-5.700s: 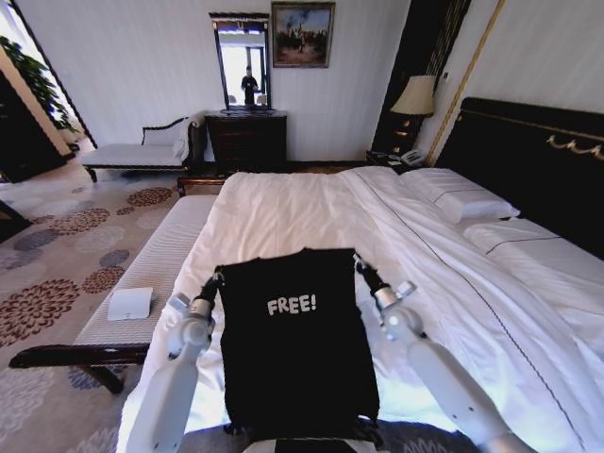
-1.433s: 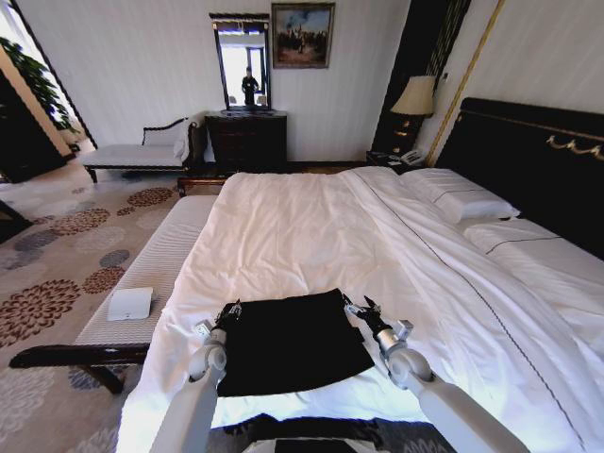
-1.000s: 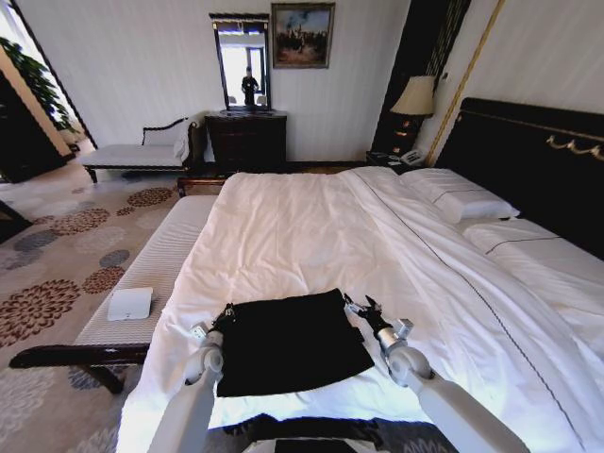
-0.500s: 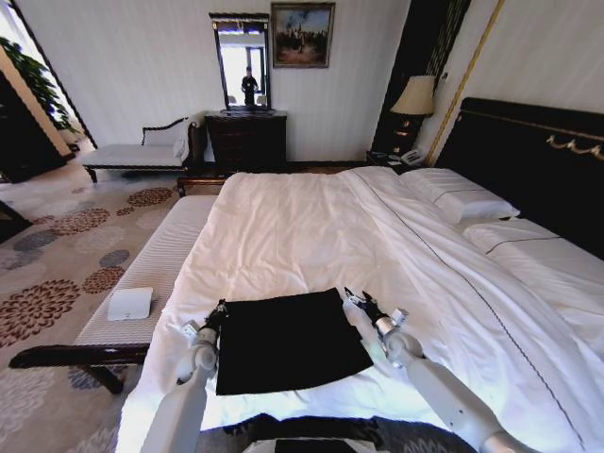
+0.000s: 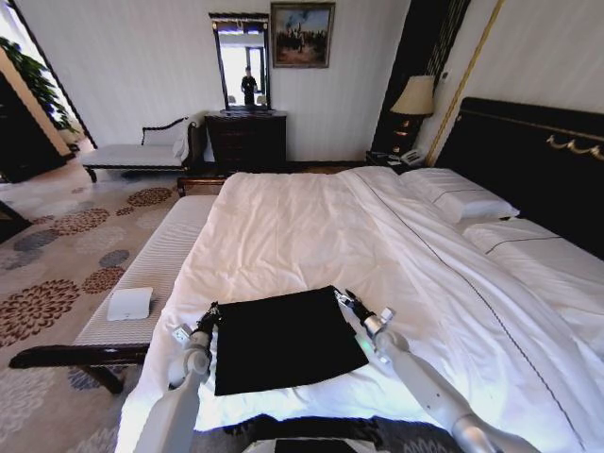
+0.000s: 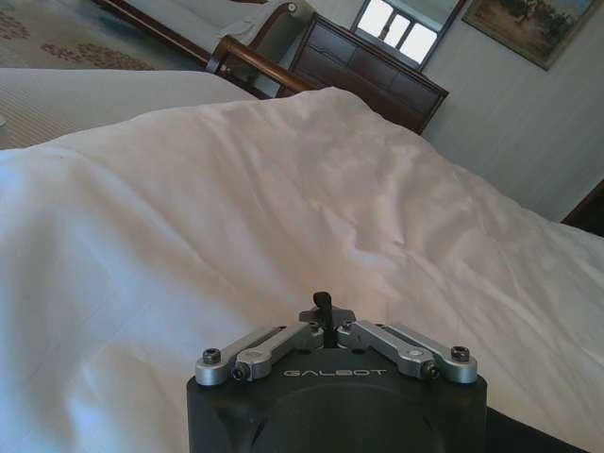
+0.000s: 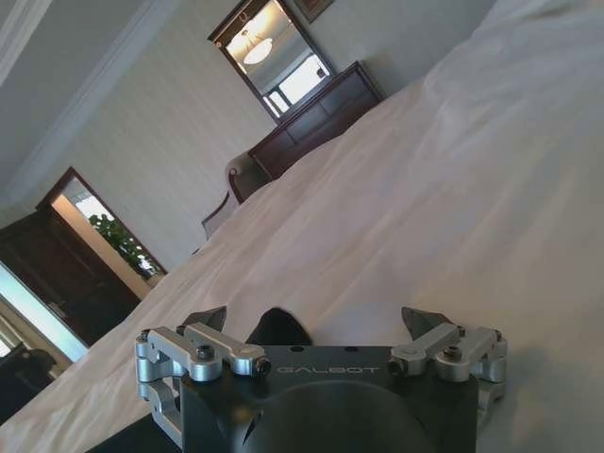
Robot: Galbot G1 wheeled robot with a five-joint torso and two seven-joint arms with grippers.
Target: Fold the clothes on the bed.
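**Black shirt lies folded between two claws**

Black fabric sits pinched in the left gripper (image 5: 211, 312): in the left wrist view its fingers (image 6: 322, 304) meet on a small dark tuft, so it is closed on the far left corner of the T-shirt (image 5: 283, 340). The right gripper (image 5: 343, 298) stands at the far right corner with its fingers (image 7: 424, 322) spread wide, holding nothing, a dark point of cloth just between them. Outward from both, the shirt lies flat as a rough rectangle, longer across than deep, spreading back from the claws toward the robot near the foot of the bed (image 5: 311, 226). Each arm is nearest its own corner.
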